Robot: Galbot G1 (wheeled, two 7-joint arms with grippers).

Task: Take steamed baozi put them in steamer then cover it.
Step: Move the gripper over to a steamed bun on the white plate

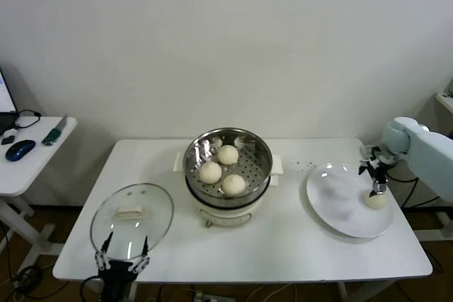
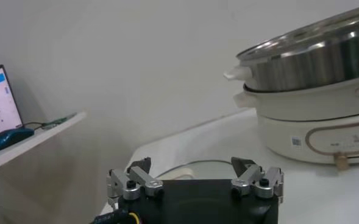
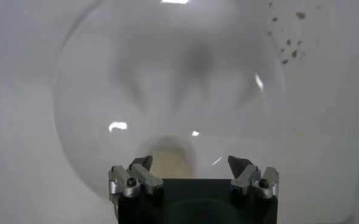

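Right hand (image 1: pixel 375 186) is reaching in from the right edge of the head frame, pointing down over the white plate (image 1: pixel 340 206) at right centre, sitting directly above the last steamed baozi (image 1: pixel 376 199) on the plate's right side. In the right wrist view its fingers (image 3: pixel 136 178) are spread apart on either side of that bun (image 3: pixel 167 159), released, not yet clamping it. Three more buns (image 1: pixel 222 169) are lying inside the steamer (image 1: pixel 228 175) at the centre of the white surface (image 1: pixel 283 245), basket uncovered. The cover (image 1: pixel 132 220) is lying flat on the surface at lower left of the head frame, handle up. Left hand (image 1: pixel 122 257) is parked at the bottom left edge, just beside the cover's near rim, fingers (image 2: pixel 133 182) spread and holding nothing.
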